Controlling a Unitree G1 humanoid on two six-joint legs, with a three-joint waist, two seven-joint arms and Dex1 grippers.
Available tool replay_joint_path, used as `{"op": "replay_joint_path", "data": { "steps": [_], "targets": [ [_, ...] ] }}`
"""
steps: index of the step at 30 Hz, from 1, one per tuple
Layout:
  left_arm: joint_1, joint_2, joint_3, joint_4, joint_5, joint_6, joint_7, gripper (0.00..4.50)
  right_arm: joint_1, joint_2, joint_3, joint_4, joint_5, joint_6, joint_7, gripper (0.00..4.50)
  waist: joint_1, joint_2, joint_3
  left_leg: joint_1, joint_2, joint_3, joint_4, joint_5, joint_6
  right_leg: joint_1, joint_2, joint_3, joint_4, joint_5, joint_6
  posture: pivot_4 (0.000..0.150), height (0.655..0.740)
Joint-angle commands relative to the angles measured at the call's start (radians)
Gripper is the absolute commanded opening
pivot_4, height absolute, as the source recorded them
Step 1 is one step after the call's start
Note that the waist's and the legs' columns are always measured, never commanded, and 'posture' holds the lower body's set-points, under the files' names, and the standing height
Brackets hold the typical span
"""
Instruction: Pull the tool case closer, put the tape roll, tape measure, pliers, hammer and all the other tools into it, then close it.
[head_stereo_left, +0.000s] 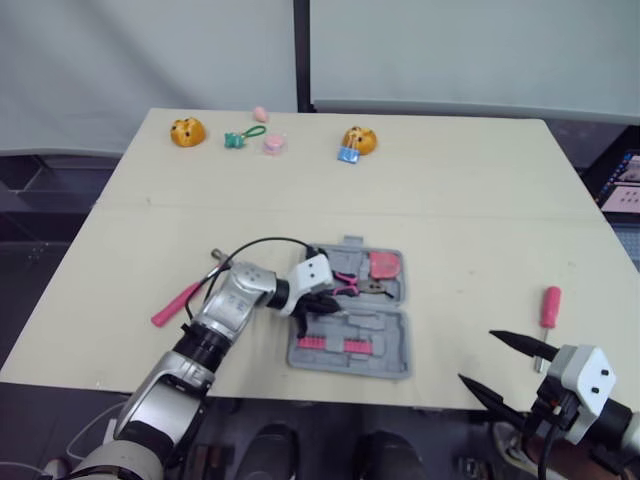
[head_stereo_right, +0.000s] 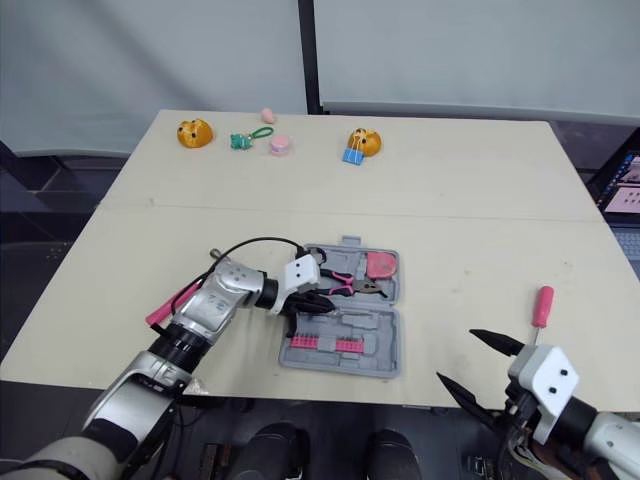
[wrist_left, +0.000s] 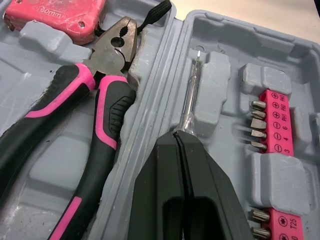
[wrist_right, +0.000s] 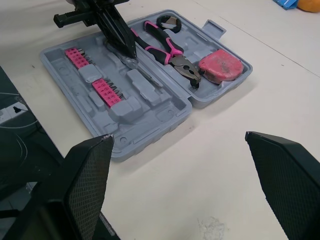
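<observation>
The grey tool case (head_stereo_left: 352, 352) lies open near the table's front edge. In it lie a pink tape measure (head_stereo_left: 385, 265), pink-and-black pliers (wrist_left: 95, 100), pink bit strips (wrist_left: 276, 120) and a thin clear-handled screwdriver (wrist_left: 190, 95) in its slot. My left gripper (wrist_left: 176, 137) is over the case with its fingers shut, their tips touching the end of that screwdriver's handle. A pink-handled hammer (head_stereo_left: 178, 303) lies left of the case, partly behind my left arm. A pink-handled screwdriver (head_stereo_left: 549, 308) lies at the front right. My right gripper (head_stereo_left: 478, 357) stands open near the front edge, nothing between its fingers.
Along the far edge sit two orange toys (head_stereo_left: 187, 131) (head_stereo_left: 360, 138), a green clip (head_stereo_left: 240, 137), small pink pieces (head_stereo_left: 273, 144) and a blue clip (head_stereo_left: 347, 154). Bare table stretches between those and the case, and to the case's right.
</observation>
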Motion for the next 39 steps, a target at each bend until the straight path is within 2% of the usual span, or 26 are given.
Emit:
{"op": "replay_joint_path", "data": {
  "steps": [1, 16, 39],
  "targets": [
    [0.014, -0.012, -0.02, -0.019, 0.012, -0.006, -0.001, 0.05, 0.011, -0.008, -0.029, -0.03, 0.022, -0.002, 0.007, 4.5, 0.001, 0.0, 0.0, 0.0, 0.0, 0.0, 0.0, 0.0, 0.0, 0.0, 0.0, 0.0, 0.0, 0.0, 0.0, 0.15, 0.6677],
    [-0.011, -0.064, 0.038, -0.035, -0.048, 0.001, 0.001, 0.05, 0.012, -0.011, -0.029, -0.035, 0.024, 0.002, 0.005, 4.5, 0.0, 0.0, 0.0, 0.0, 0.0, 0.0, 0.0, 0.0, 0.0, 0.0, 0.0, 0.0, -0.001, 0.0, 0.0, 0.15, 0.6677],
    [0.041, -0.028, -0.016, -0.037, 0.013, -0.003, 0.014, 0.05, 0.02, -0.011, -0.039, -0.047, 0.027, 0.017, 0.004, 4.5, -0.001, 0.0, 0.0, 0.0, 0.0, 0.0, 0.0, 0.0, 0.0, 0.0, 0.0, 0.0, -0.001, 0.0, 0.0, 0.15, 0.6677]
  ]
}}
